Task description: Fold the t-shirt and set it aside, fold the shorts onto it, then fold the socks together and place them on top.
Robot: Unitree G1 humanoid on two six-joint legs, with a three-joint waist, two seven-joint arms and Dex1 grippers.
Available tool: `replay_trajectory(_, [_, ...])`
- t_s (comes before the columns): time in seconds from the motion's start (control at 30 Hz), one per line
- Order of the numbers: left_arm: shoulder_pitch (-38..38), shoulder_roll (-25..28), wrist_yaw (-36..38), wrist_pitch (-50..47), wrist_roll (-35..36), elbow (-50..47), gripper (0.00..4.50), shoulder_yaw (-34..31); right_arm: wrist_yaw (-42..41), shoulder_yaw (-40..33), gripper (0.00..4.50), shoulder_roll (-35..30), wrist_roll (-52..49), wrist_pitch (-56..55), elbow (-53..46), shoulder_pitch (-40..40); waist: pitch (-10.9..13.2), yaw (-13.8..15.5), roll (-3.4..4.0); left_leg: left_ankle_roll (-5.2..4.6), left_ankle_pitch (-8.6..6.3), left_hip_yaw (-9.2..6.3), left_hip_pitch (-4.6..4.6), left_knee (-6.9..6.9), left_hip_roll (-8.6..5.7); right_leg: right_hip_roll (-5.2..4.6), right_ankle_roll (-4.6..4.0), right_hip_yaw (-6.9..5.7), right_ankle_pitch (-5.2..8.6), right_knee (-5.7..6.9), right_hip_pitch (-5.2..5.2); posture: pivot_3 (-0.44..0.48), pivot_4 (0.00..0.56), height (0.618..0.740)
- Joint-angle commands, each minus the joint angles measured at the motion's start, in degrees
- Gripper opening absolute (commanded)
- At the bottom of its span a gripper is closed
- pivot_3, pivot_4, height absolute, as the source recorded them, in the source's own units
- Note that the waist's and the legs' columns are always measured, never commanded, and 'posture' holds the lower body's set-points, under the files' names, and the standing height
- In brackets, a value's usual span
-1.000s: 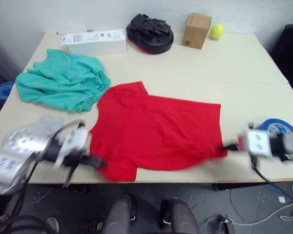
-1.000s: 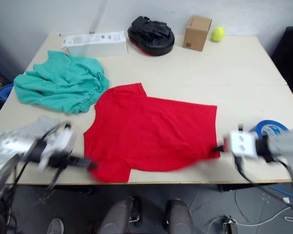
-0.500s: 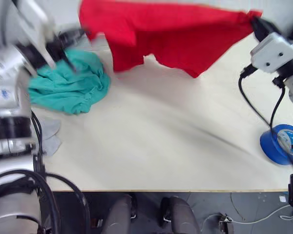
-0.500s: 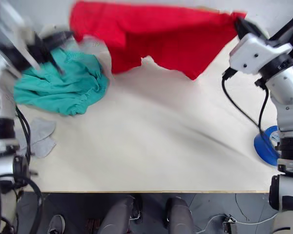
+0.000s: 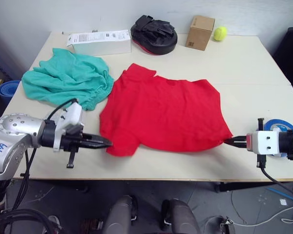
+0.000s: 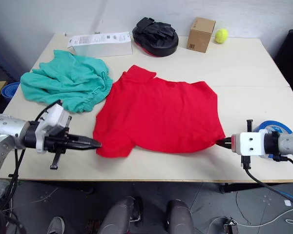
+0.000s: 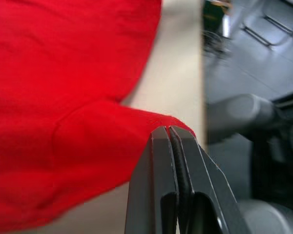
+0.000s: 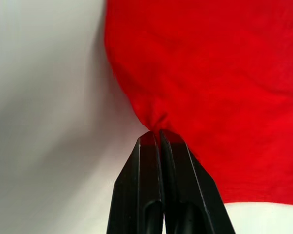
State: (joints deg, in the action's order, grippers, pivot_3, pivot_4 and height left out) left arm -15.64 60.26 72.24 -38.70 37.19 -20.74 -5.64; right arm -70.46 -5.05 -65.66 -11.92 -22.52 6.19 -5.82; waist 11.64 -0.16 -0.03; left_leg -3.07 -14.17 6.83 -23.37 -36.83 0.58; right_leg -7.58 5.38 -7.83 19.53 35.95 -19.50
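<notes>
The red t-shirt (image 5: 163,114) is spread in the middle of the table, its near edge still held up by both grippers. My left gripper (image 5: 107,143) is at its near left sleeve, shut on the sleeve's edge; the left wrist view has the fingertips (image 7: 162,134) closed at the red cloth. My right gripper (image 5: 227,142) is at the near right corner, shut on a bunched pinch of the t-shirt (image 8: 210,73). The teal shorts (image 5: 66,80) lie crumpled at the left of the table, apart from both grippers. The socks are hidden.
Along the far edge stand a white carton (image 5: 100,42), a black padded mitt (image 5: 154,33), a cardboard box (image 5: 201,32) and a yellow-green ball (image 5: 219,33). A blue tape roll (image 5: 278,127) lies at the right edge behind my right gripper.
Half a second ago both grippers held the t-shirt high in the air. Its far part is now down on the table, and both grippers still hold its near edge in the air.
</notes>
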Motion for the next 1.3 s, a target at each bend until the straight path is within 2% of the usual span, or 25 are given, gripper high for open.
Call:
replay_trajectory(0.03, [2.61,0.72,0.00,-0.98,1.49,-3.16,0.00,-1.36,-0.96,-2.58,0.02,-1.78,1.04,-2.22,2.86,1.57,0.00,0.04,0.00,0.07,0.04,0.04,0.03,0.17,0.00,0.00,-0.06,0.07,0.05,-0.01,-0.05,0.000,0.150,0.740])
replay_trajectory(0.17, [6.16,0.31,-1.30,-0.44,0.76,-4.33,0.00,-1.61,-1.74,-3.57,0.02,-2.19,0.54,-1.45,4.95,2.76,0.00,0.01,0.00,0.05,0.27,0.16,0.07,0.53,0.02,0.07,-0.06,0.17,0.06,0.15,-0.28,0.000,0.150,0.740])
replay_trajectory(0.33, [10.53,1.19,-1.46,-0.54,0.87,-5.06,0.00,-2.71,-5.12,-4.75,0.02,-3.31,-1.01,0.42,2.80,7.44,0.00,0.02,0.00,0.14,0.32,0.17,0.10,0.59,0.12,0.18,-0.06,0.13,0.13,0.12,-0.27,0.000,0.150,0.740])
replay_trajectory(0.53, [15.11,2.57,-0.59,-0.85,1.76,-6.73,0.00,-4.26,-4.70,-5.33,0.02,-2.44,-1.12,1.70,0.78,8.58,0.00,-0.02,0.00,0.27,0.14,0.25,0.12,0.58,0.11,0.13,-0.19,0.26,0.19,-0.03,-0.21,0.000,0.150,0.740])
replay_trajectory(1.3, [15.48,1.02,-3.69,-1.75,2.18,-7.72,0.00,-4.86,-2.96,-5.15,0.02,-1.37,-1.76,3.55,-0.93,7.46,-0.01,0.08,0.01,0.40,0.13,0.25,0.11,0.69,0.11,0.12,-0.23,0.25,0.22,0.00,-0.30,0.000,0.150,0.740])
